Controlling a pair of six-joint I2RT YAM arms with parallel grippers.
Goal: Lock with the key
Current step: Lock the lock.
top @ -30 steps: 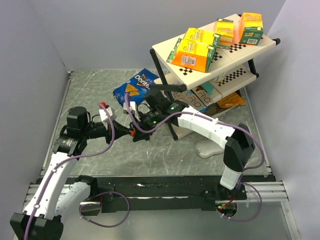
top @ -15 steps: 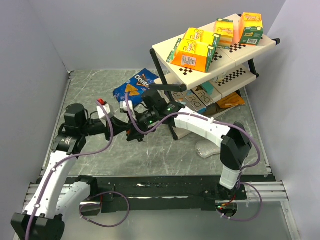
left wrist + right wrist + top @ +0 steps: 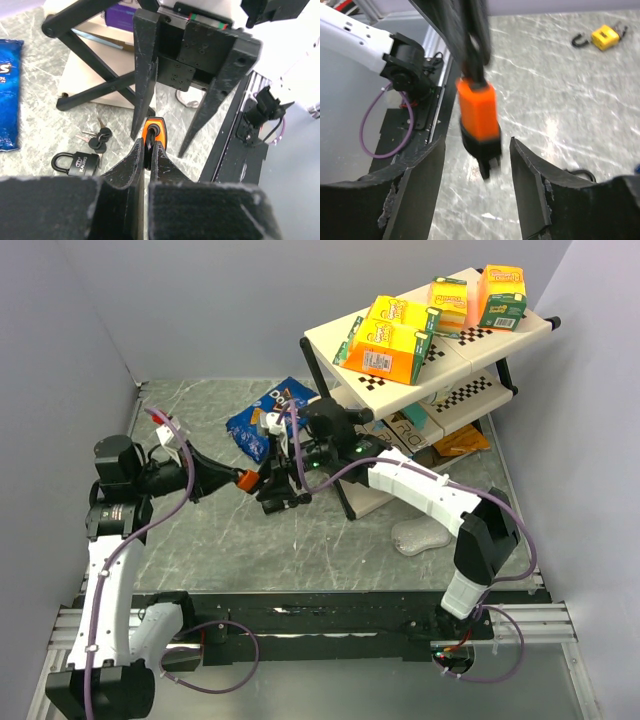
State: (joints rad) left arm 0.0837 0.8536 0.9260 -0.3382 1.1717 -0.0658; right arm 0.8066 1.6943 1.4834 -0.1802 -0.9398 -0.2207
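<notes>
Orange padlock (image 3: 243,480) hangs above the surface (image 3: 210,540), pinched tight at its top by the left claw (image 3: 231,480). Its long axis runs 9-to-3 in the top view. Right claw (image 3: 477,144), at 3 o'clock, stands wide astride its dark key end (image 3: 487,167).

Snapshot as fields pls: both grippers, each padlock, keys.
left gripper: shut on orange padlock, held off the table
right gripper: open, fingers either side of orange padlock, not touching
key in orange padlock: cannot tell, underside blurred
black padlock: lying on table, keys beside it
yellow padlock: on table, away from both grippers
</notes>
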